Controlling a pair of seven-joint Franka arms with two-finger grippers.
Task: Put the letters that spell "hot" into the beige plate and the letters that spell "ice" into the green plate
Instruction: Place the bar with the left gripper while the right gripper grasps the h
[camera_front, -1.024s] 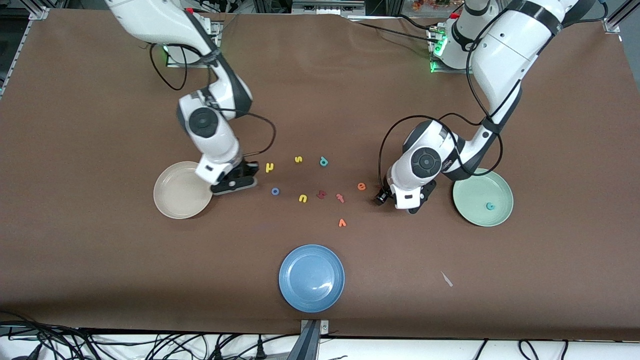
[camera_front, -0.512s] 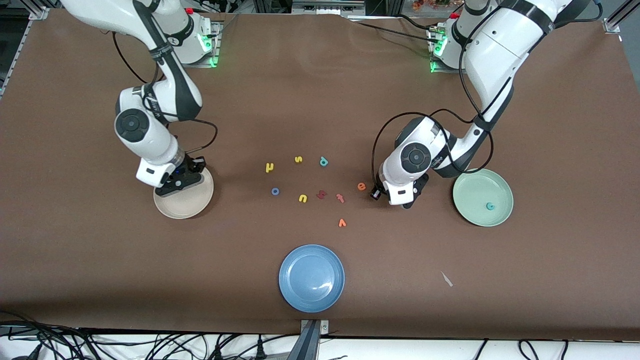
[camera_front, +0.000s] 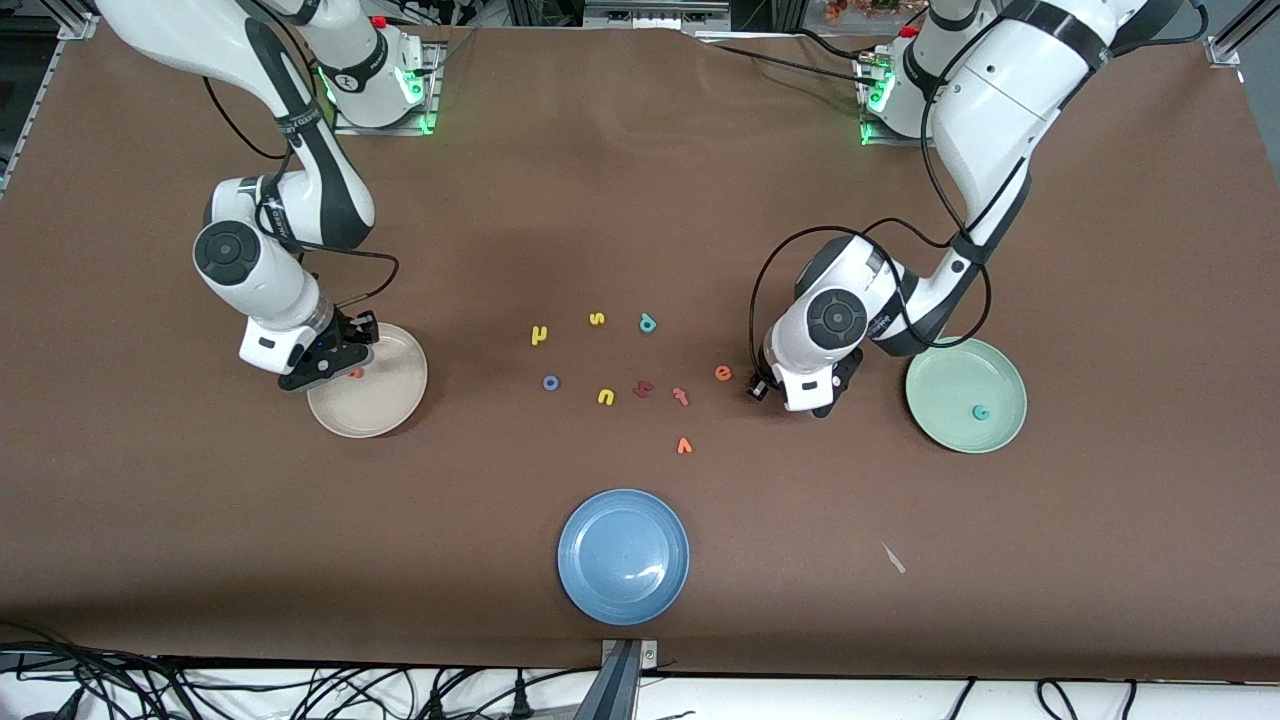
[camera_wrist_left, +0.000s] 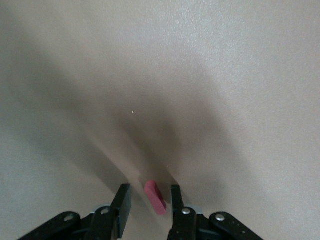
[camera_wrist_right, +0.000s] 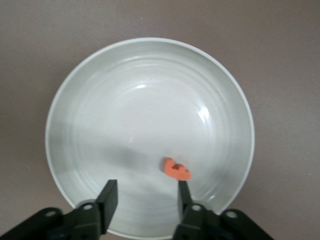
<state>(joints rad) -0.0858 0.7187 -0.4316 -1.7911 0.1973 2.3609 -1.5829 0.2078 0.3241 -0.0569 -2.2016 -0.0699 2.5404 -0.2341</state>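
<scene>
The orange "t" lies loose in the beige plate. My right gripper hangs open over it. On the table, my left gripper is low beside the orange "e". Its fingers straddle the dark red "i", with a gap showing on one side. In the front view the hand hides the "i". The teal "c" lies in the green plate. The yellow "h" and blue "o" lie on the table between the plates.
Other loose letters share the middle: a yellow "s", a teal "p", a yellow "u", a dark red letter, a pink "f" and an orange "v". A blue plate sits nearest the front camera.
My right arm swung from beside the letters to over the beige plate and opened, leaving the "t" in it. My left gripper's jaws narrowed around the "i".
</scene>
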